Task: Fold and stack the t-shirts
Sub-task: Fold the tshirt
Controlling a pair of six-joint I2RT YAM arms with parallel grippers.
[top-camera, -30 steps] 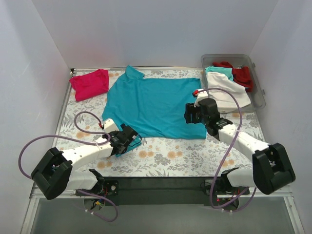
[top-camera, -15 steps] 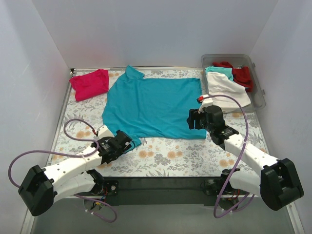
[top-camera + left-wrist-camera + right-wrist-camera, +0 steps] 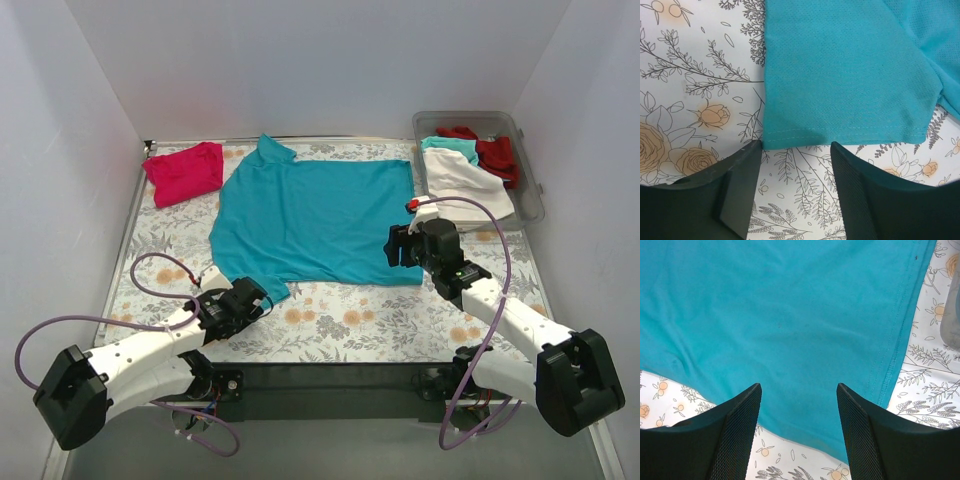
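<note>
We see the teal t-shirt point(image 3: 315, 220) spread flat in the middle of the flowery table point(image 3: 330, 325). A pink t-shirt point(image 3: 185, 172) lies folded at the far left corner. A white t-shirt point(image 3: 465, 180) and a red t-shirt point(image 3: 495, 152) sit in a clear bin point(image 3: 527, 150) at the far right. The left gripper point(image 3: 796, 150) is spread, its 2 fingers right at the shirt's near left hem, pinching nothing. The right gripper point(image 3: 799, 387) is spread too, above the shirt's near right part.
</note>
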